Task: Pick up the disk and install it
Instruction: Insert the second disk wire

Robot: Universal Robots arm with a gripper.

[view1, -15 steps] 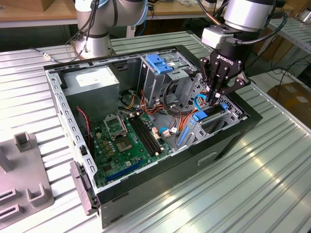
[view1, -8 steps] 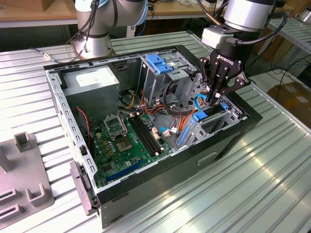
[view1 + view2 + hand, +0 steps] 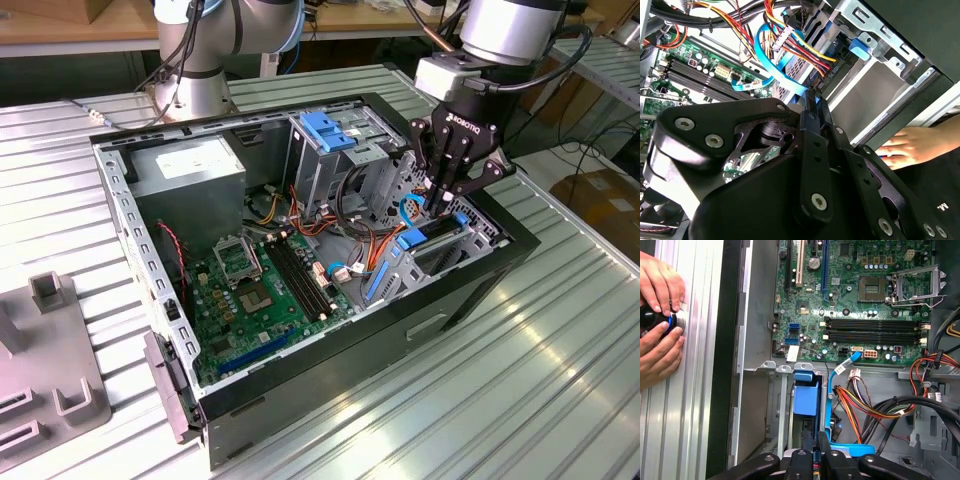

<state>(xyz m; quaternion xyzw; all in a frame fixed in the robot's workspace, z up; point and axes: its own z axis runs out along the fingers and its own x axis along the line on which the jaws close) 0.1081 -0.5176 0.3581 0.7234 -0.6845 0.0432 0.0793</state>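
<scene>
The disk lies in the drive bay at the front corner of the open computer case, on the exterior view's right. Its bright blue carrier rails frame it, and most of its grey body is hidden by the bay and the cables. My gripper hangs straight above it with the fingers nearly closed. The fingertips come down at the blue rail's end; I cannot tell whether they touch it. Something thin and blue, most likely the blue cable, shows between the fingers.
The motherboard fills the case floor; loose coloured cables and a blue ribbon cable run beside the bay. A blue bracket tops the grey drive cage. A person's hands rest outside the case wall. A grey fixture stands on the exterior view's left.
</scene>
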